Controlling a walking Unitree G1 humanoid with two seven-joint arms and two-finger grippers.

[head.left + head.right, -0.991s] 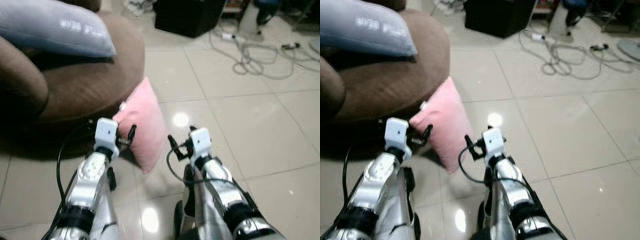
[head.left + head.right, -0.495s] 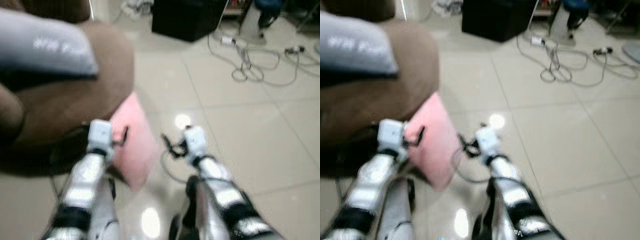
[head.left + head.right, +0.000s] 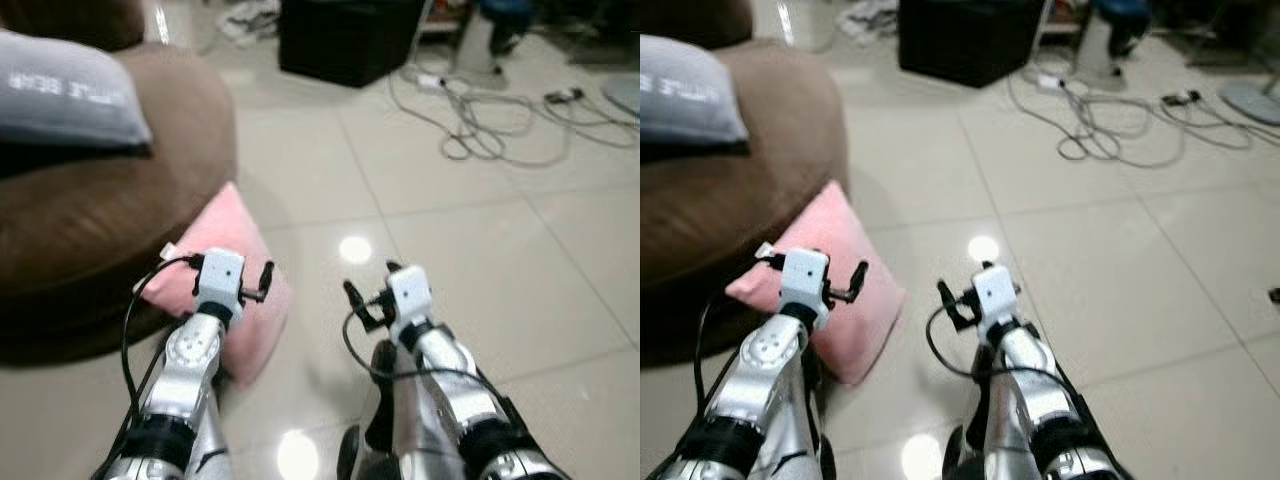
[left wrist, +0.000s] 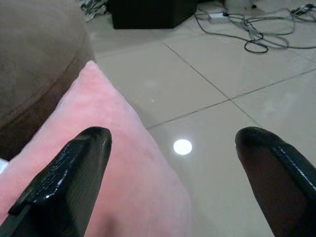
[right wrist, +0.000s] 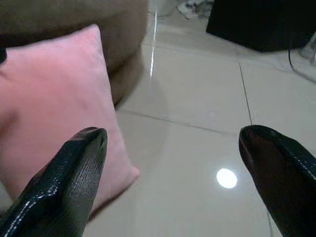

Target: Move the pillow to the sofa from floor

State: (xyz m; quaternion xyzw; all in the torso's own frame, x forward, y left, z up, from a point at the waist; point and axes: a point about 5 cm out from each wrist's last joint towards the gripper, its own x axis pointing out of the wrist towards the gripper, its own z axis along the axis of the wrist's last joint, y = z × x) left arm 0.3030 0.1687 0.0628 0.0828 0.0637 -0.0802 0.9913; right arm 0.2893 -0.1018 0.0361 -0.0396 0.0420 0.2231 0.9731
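Now your view has shifted compared with a second ago: the camera moved, the blur of the half-second picture is gone, and the pink pillow [image 3: 235, 300] sits lower and more to the left of the frame, partly under your left arm. The pillow itself does not seem to have moved; it lies on the tiled floor [image 3: 480, 250], leaning against the brown sofa [image 3: 110, 210] at the left side. A grey pillow [image 3: 70, 95] rests on the sofa at the upper left.

Your left gripper [image 4: 173, 163] is wide open and holds nothing, with the pillow just under one finger. Your right gripper [image 5: 173, 163] is also wide open and empty, beside the pillow's right edge.

So you are closer, I judge, but the grasp is not yet made. The next move probably needs both grippers lower, around the pillow.
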